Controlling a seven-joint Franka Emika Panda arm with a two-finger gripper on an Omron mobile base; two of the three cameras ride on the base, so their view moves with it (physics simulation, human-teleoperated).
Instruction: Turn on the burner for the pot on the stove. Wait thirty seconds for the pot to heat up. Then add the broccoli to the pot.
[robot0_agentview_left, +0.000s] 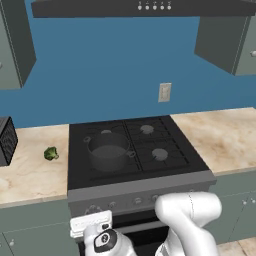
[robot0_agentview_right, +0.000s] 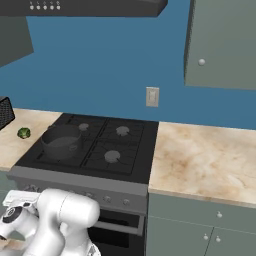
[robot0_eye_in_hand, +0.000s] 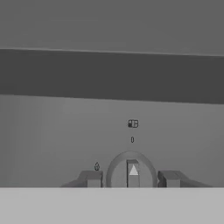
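**Item: burner knob, pre-turn**

Knob (robot0_eye_in_hand: 130, 169): round, grey, on the stove (robot0_agentview_left: 140, 186) front panel, centred between the end effector (robot0_eye_in_hand: 130, 178) fingertips (robot0_eye_in_hand: 90, 178), one each side, apart from it; opening middling, nothing held. Pointer upright toward a "0" mark; small burner icon above.

Pot (robot0_agentview_left: 108, 151): front-left burner.

Broccoli (robot0_agentview_left: 51, 153): table (robot0_agentview_left: 30, 175), left of stove.

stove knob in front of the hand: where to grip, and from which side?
Grip the knob across its round rim, approaching straight at the stove front panel. The gripper already has one fingertip on each side of the knob, so closing there looks likely to clamp it. The raised bar with the white pointer stands upright between the fingertips; gripping the rim keeps it visible.
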